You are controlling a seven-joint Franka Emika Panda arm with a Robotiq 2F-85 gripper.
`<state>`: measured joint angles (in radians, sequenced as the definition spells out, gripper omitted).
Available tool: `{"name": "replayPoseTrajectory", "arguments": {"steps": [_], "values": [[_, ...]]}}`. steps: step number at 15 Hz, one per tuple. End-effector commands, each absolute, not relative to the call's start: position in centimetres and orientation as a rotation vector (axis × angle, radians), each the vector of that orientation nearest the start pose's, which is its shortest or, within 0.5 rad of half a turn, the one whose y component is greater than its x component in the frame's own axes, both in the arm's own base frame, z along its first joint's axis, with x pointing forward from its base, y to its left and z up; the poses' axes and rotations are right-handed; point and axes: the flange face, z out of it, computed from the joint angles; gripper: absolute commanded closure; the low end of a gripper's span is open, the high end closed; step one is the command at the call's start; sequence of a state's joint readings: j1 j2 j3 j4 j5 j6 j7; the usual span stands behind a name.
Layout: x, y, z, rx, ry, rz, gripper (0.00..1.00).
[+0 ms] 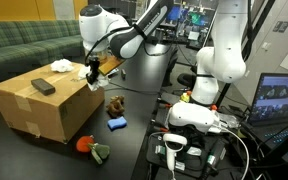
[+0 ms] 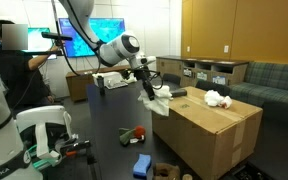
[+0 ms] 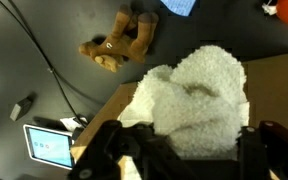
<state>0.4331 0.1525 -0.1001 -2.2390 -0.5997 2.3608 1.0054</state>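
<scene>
My gripper point(image 1: 92, 72) hangs over the near edge of a large cardboard box point(image 1: 34, 112), also seen in an exterior view point(image 2: 149, 90). In the wrist view the gripper point(image 3: 184, 140) is shut on a white fluffy cloth point(image 3: 199, 90) that fills the space between the two black fingers. The cloth point(image 2: 157, 101) hangs just above the box's corner point(image 2: 219, 130). The box edge shows tan at the right of the wrist view point(image 3: 279, 95).
On the box top lie a black object point(image 1: 44, 87) and a white crumpled cloth point(image 1: 61, 66). On the dark tabletop lie a brown plush toy point(image 3: 119, 47), a blue item point(image 1: 117, 122) and a red-and-green toy point(image 1: 89, 146). A green couch point(image 1: 14, 45) stands behind.
</scene>
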Motion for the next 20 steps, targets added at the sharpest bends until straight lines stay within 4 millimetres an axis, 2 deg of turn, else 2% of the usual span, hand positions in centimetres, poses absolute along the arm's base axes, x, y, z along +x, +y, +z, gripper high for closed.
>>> {"name": "replayPoseTrajectory", "arguments": {"steps": [1,5,8,9,13,17,20], "values": [[54.1,15.7,30.6,-3.437,0.51,-0.522,0.87],[56.6,14.1,30.1,-3.418,0.605,-0.57,0.87],[58.5,14.1,29.6,-3.398,0.698,-0.598,0.87],[59.7,13.7,28.8,-3.394,0.729,-0.62,0.87],[62.8,14.2,26.8,-3.383,0.833,-0.688,0.87],[65.2,13.9,24.7,-3.383,0.93,-0.707,0.88],[66.4,13.4,24.1,-3.381,0.997,-0.728,0.88]]}}
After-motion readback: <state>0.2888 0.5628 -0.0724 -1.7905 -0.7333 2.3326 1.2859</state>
